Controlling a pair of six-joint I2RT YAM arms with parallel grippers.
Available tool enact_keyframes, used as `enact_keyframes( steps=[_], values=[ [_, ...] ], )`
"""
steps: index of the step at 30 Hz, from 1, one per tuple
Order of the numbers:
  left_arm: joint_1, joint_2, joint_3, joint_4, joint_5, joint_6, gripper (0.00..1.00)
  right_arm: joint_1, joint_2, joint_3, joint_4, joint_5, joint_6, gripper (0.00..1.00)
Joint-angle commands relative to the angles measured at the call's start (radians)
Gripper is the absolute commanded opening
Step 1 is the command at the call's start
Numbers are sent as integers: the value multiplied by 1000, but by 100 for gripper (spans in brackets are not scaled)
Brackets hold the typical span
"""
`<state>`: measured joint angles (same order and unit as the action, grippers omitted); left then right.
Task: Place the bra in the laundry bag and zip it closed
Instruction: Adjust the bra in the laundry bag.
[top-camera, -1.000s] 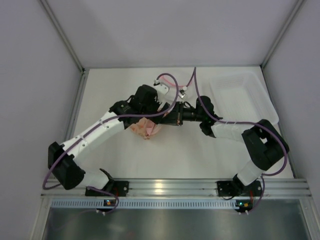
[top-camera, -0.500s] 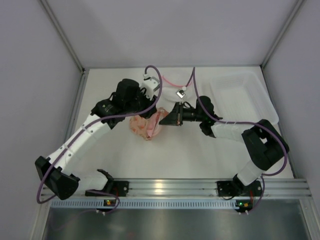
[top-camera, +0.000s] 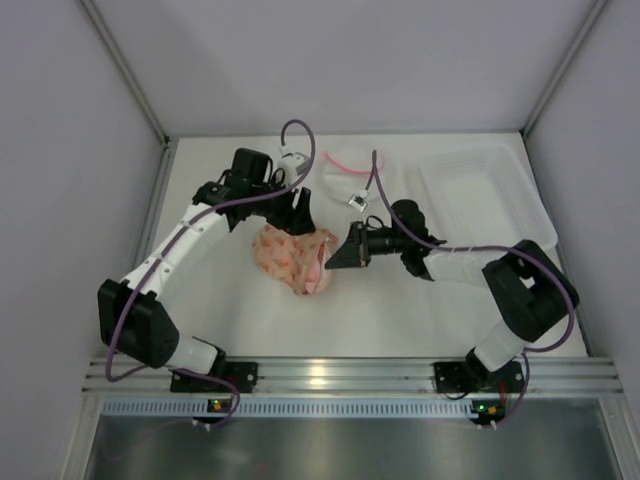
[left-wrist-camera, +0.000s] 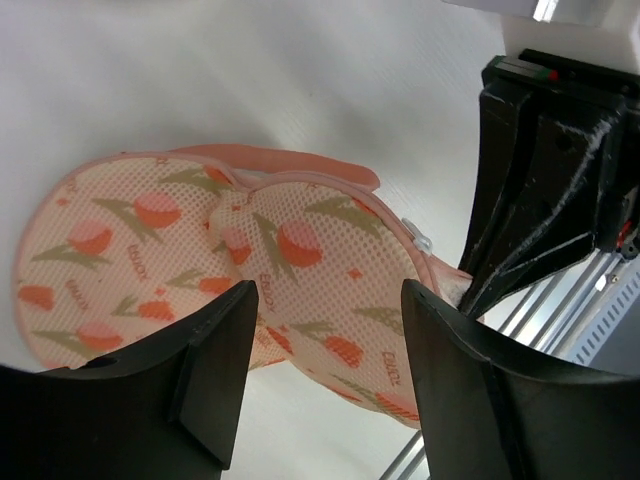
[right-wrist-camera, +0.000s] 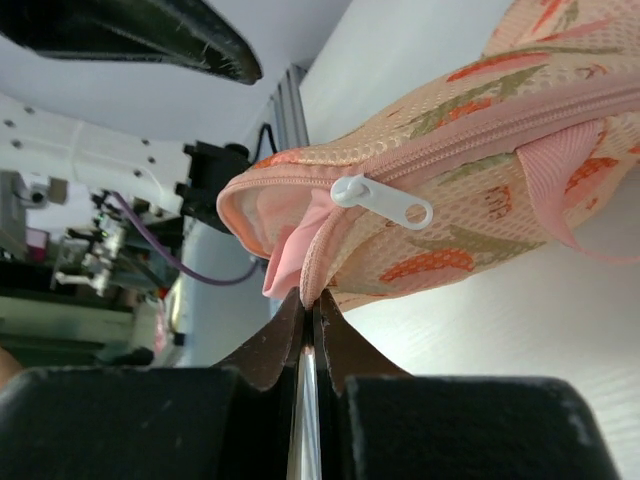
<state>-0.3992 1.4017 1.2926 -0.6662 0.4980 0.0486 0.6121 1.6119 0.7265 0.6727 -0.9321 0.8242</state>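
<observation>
**Laundry bag** (top-camera: 290, 258): lies on the white table (top-camera: 400, 310) at centre frame in the overhead view, between the two arms.

**Right gripper** (right-wrist-camera: 305, 300): fingers pressed together on the pink edging at the bag's end, just below the white zipper pull (right-wrist-camera: 385, 202). Judged purpose: to anchor and tension that end so the slider has something to run against.

**Left gripper** (left-wrist-camera: 328, 300): fingers spread, nothing between them, hanging above the bag's middle and clear of the fabric. Judged to be lining up for the pull.

**Zip condition:** in the right wrist view the teeth are meshed to the right of the pull. To its left the mouth gapes, with pale lining showing. A short stretch is judged left to close.

**Orientation:** the bag's long axis runs from upper left to lower right in the overhead view, its two lobes in line. The unzipped end points lower right, toward the right gripper, and appears raised a little off the table.

**Bra:** not seen as a separate item anywhere. A plain salmon strip (left-wrist-camera: 300, 160) shows along the bag's far edge in the left wrist view — bra or edging, cannot tell. The bra is presumed to be inside the bag.
</observation>
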Motion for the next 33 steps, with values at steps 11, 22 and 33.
enact_keyframes(
  steps=[11,22,33],
  values=[
    [-156,144,50,83,-243,-196,84,6,-76,34,-285,-51,-458,0],
    [-159,256,97,96,-268,-283,77,38,-86,80,-346,-53,-523,0],
    [-161,270,103,68,-213,-259,12,52,-89,103,-427,-20,-594,0]
  ],
)
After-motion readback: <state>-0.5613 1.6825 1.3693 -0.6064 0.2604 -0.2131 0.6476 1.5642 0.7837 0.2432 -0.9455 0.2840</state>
